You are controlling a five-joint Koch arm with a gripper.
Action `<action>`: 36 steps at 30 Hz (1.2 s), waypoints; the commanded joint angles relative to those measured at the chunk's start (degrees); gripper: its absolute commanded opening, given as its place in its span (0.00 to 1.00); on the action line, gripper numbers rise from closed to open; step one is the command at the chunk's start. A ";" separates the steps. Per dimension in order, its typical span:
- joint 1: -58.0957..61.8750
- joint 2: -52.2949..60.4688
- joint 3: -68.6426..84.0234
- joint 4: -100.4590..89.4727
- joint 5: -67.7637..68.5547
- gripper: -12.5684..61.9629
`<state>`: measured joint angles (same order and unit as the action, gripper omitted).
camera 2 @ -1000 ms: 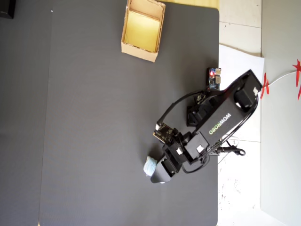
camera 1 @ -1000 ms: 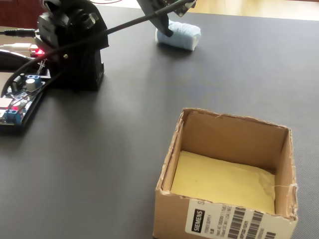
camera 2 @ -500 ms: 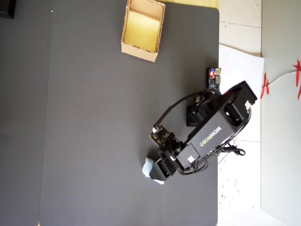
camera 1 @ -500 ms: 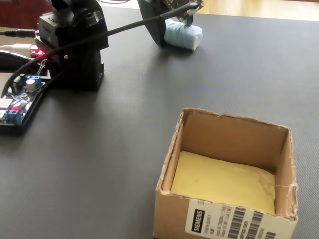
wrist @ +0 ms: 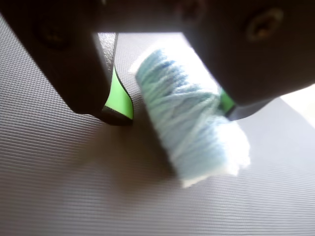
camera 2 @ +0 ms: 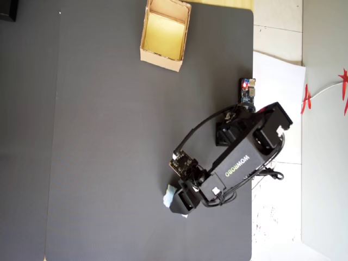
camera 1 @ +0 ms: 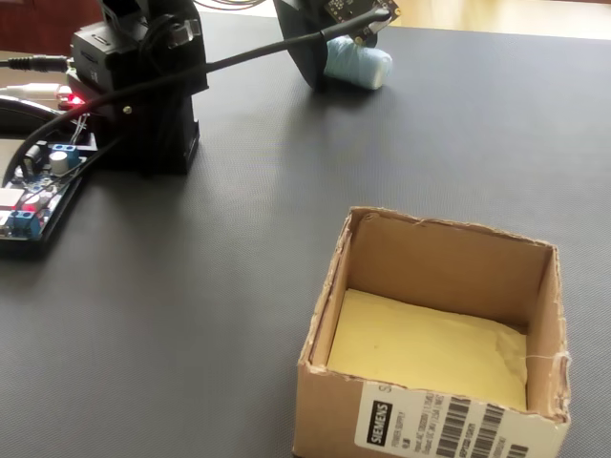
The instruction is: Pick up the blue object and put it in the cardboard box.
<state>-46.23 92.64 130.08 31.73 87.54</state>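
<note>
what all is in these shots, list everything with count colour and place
blue object: 1, pale light blue, on the mat between the pincer's jaws, far from the box
cardboard box: 1, tan with yellowish inside and a barcode label, open and empty, near edge of the fixed view
mat: 1, dark grey, covers the table
circuit board: 1, small, lit red, right of the mat in the overhead view
paper sheet: 1, white, behind the arm's base
arm: 1, black, reaching onto the mat
pincer: 1, black with green pads, open, straddling the blue object
</note>
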 commanded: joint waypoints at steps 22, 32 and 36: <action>5.98 5.45 4.13 -18.19 1.23 0.31; 15.56 16.35 7.73 -20.65 -1.14 0.31; 19.51 21.36 10.55 -21.62 -1.14 0.31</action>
<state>-27.51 111.62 142.12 15.21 86.13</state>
